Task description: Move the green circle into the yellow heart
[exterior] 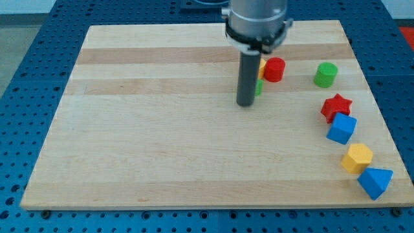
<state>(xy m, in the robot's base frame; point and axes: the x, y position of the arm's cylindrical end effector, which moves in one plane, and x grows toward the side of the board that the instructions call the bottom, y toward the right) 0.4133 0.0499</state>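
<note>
Camera view, nearest first: a blue block [375, 182] sits at the counter's [162, 149] bottom right edge, then a yellow block [356, 158], another blue block [341, 128] and a red star [336, 105] in a curve going up. My tip [245, 103] rests mid-counter; there is no claw. Just behind the rod, slivers of a green block [259, 87] and a yellow block [261, 66] peek out, shapes hidden. A red cylinder [274, 69] touches them; the green circle [325, 75] stands apart to the right.

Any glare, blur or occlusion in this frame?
Camera view: even light, soft short shadows under blocks, no glare on the board; focus fairly sharp; rod hides most of the yellow block and green block beside the red cylinder; my tip visible.
</note>
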